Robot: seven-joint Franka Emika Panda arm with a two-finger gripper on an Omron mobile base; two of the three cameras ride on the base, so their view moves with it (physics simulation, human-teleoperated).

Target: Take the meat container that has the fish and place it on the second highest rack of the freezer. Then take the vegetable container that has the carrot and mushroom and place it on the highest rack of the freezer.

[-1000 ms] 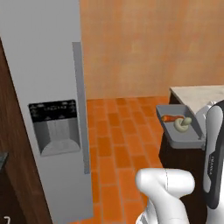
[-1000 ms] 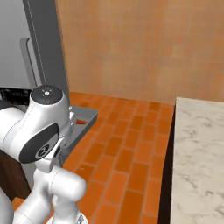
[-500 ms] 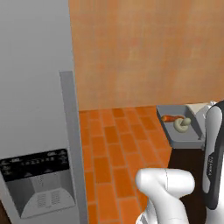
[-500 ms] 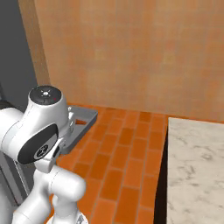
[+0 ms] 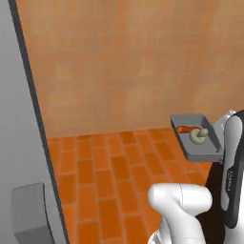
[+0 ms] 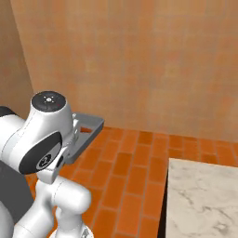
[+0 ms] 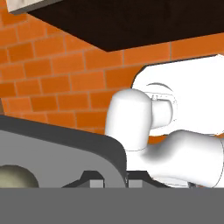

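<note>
Two vegetables, a thin orange-red carrot (image 5: 185, 128) and a small beige round-capped mushroom (image 5: 198, 136), lie in the shallow grey rectangular tray (image 5: 190, 148) that we carry at the right of the left base view, held up above the orange brick floor (image 5: 109, 176). In the hand view the tray's dark grey rim (image 7: 65, 146) crosses the lower left, with the mushroom cap at the bottom left corner. Our pincer (image 7: 109, 183) sits at the bottom of that view, pressed nearly together on the tray's edge; we judge it to be pinching the tray, since nothing else supports it.

We take the step in hand to be the second one: bringing the vegetable tray to the freezer. A tall silver-grey panel (image 5: 21, 157) fills the left edge of the left base view, and we take it for the freezer's closed face; no white interior or shelf shows. A pale marbled bench (image 6: 202, 197) lies at the lower right of the right base view.

Next we would need the compartment open and facing us, then the tray raised level to the topmost shelf.
</note>
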